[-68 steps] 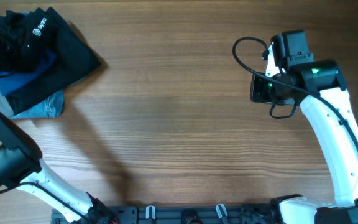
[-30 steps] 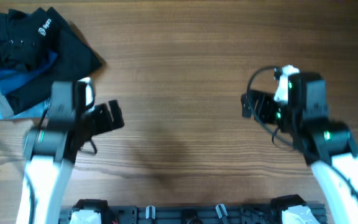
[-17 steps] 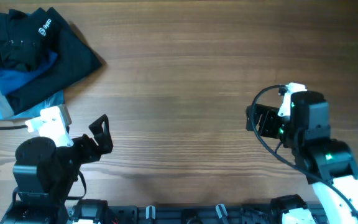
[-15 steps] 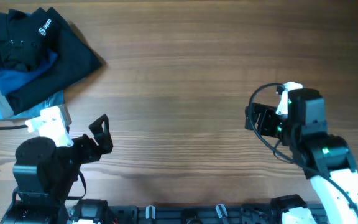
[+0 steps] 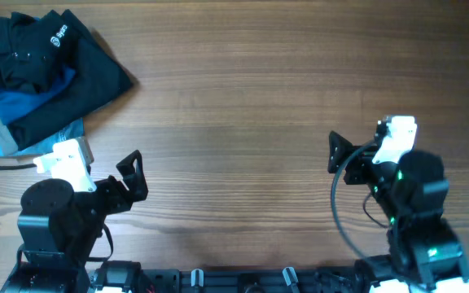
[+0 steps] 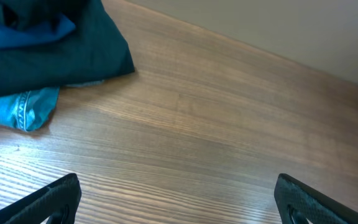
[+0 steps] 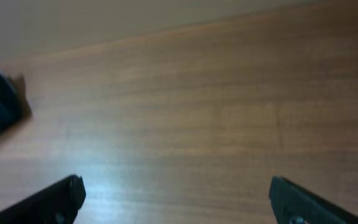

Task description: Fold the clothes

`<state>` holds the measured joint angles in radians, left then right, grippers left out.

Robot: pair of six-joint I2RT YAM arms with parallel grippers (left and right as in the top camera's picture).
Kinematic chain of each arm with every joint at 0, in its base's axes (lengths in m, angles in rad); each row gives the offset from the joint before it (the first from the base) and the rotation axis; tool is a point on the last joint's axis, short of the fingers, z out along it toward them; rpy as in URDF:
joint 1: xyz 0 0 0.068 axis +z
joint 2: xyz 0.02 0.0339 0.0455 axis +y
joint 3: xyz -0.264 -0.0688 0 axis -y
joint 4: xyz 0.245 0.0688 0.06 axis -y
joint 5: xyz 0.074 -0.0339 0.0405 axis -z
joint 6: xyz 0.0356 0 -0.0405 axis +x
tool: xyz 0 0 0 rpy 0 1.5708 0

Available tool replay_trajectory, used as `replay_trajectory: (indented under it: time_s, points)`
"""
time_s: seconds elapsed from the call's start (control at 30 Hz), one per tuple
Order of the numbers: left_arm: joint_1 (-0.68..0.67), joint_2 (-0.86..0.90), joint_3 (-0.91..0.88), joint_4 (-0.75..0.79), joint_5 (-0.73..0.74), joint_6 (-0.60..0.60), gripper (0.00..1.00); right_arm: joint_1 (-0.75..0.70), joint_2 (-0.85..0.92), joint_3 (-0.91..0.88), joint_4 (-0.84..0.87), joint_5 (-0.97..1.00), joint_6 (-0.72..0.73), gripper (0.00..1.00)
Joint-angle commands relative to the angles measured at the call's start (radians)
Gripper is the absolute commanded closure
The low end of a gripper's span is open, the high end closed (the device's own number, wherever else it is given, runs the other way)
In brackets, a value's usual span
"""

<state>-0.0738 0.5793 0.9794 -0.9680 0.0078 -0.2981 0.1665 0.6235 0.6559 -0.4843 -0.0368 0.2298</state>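
1. Heaped in the far-left corner of the brown wood-grain worktop (image 5: pixel 243 98): a rumpled pile of soft clothes (image 5: pixel 23 49). On top, a black garment with a small white logo (image 5: pixel 96 73); tucked under it, a bright blue cloth (image 5: pixel 31 98); poking out at the near edge, a pale-blue denim piece (image 5: pixel 2 137).
2. Likely light, limp and floppy throughout, with no stiffness to keep a shape. Expect sagging when lifted, and dragging of the layers beneath. Denim probably somewhat heavier, and firmer along its stitched hem.
3. Best to pinch the black garment at a free outer edge or corner, on the side nearest the middle of the worktop. Avoid the bunched centre, so as to peel the top layer off alone.
4. Left gripper (image 5: pixel 135 177): high near the front-left edge, close to its base and well apart from the pile. Jaws spread wide, nothing between them.
5. Right gripper (image 5: pixel 338 153): tucked close to its base at the front-right, aimed leftward across bare wood. Jaws likewise parted and empty, far from the pile.
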Motion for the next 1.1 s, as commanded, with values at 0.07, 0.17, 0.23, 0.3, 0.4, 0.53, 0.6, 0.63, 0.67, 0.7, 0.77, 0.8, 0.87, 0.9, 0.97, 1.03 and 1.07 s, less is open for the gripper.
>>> replay_trajectory:
  time_s: [0.07, 0.17, 0.23, 0.3, 0.4, 0.53, 0.6, 0.63, 0.67, 0.7, 0.77, 0.8, 0.87, 0.9, 0.97, 1.03, 1.07]
  points:
    - [0.0, -0.002, -0.007, 0.003, -0.013, -0.009, 0.0, -0.037, -0.309, -0.376, 0.324, -0.124, -0.077, 0.0]
    - [0.0, -0.002, -0.007, 0.003, -0.013, -0.009, 0.0, -0.13, -0.461, -0.491, 0.425, -0.194, -0.101, 0.0]
    - [0.0, -0.002, -0.007, 0.003, -0.013, -0.009, 0.0, -0.169, -0.516, -0.513, 0.436, -0.198, -0.124, 0.0]
    - [0.0, -0.002, -0.007, 0.003, -0.013, -0.009, 0.0, -0.179, -0.579, -0.528, 0.44, -0.158, -0.192, 0.0]
    - [0.0, -0.002, -0.007, 0.003, -0.013, -0.009, 0.0, -0.178, -0.621, -0.541, 0.456, -0.059, -0.213, 0.0]
    - [0.0, -0.002, -0.007, 0.003, -0.013, -0.009, 0.0, -0.178, -0.621, -0.654, 0.569, -0.086, -0.276, 0.0]
    - [0.0, -0.002, -0.007, 0.003, -0.013, -0.009, 0.0, -0.176, -0.621, -0.651, 0.491, -0.094, -0.278, 0.0]
    - [0.0, -0.002, -0.007, 0.003, -0.013, -0.009, 0.0, -0.175, -0.621, -0.651, 0.491, -0.093, -0.301, 0.0]
    - [0.0, -0.002, -0.007, 0.003, -0.013, -0.009, 0.0, -0.175, -0.621, -0.651, 0.49, -0.093, -0.309, 0.0]
    - [0.0, -0.002, -0.007, 0.003, -0.013, -0.009, 0.0, -0.173, -0.621, -0.651, 0.49, -0.092, -0.306, 0.0]
    - [0.0, -0.002, -0.007, 0.003, -0.013, -0.009, 0.0, -0.164, -0.621, -0.651, 0.493, -0.091, -0.252, 0.0]
    - [0.0, -0.002, -0.007, 0.003, -0.013, -0.009, 0.0, -0.164, -0.621, -0.651, 0.493, -0.091, -0.25, 0.0]
    - [0.0, -0.002, -0.007, 0.003, -0.013, -0.009, 0.0, -0.164, -0.62, -0.651, 0.493, -0.091, -0.249, 0.0]
    - [0.0, -0.002, -0.007, 0.003, -0.013, -0.009, 0.0, -0.164, -0.62, -0.651, 0.493, -0.091, -0.249, 0.0]
    - [0.0, -0.002, -0.007, 0.003, -0.013, -0.009, 0.0, -0.164, -0.62, -0.651, 0.493, -0.091, -0.25, 0.0]
    - [0.0, -0.002, -0.007, 0.003, -0.013, -0.009, 0.0, -0.164, -0.62, -0.651, 0.493, -0.091, -0.25, 0.0]
    - [0.0, -0.002, -0.007, 0.003, -0.013, -0.009, 0.0, -0.164, -0.62, -0.651, 0.493, -0.091, -0.25, 0.0]
